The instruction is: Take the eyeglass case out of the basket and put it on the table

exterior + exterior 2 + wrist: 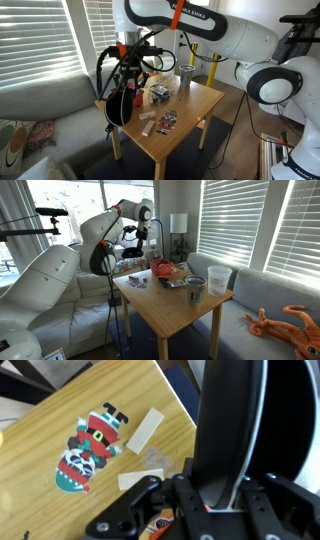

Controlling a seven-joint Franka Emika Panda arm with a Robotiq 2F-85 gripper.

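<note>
Although the top of the wrist view cuts off its far end, the eyeglass case (235,420) shows as a glossy black, rounded oblong with a pale rim, pinched between the fingers of the gripper (222,488). In an exterior view it hangs on end near the 9 o'clock edge of the worktop (185,115), its outline muddled by dark cables. The red basket (176,277) stands apart from it.

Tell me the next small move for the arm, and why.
Probably shift the gripper inward over bare table before lowering. It is shut on the eyeglass case, which hangs by the table's edge in the wrist view, and a Santa figure and pale strips lie nearby.
</note>
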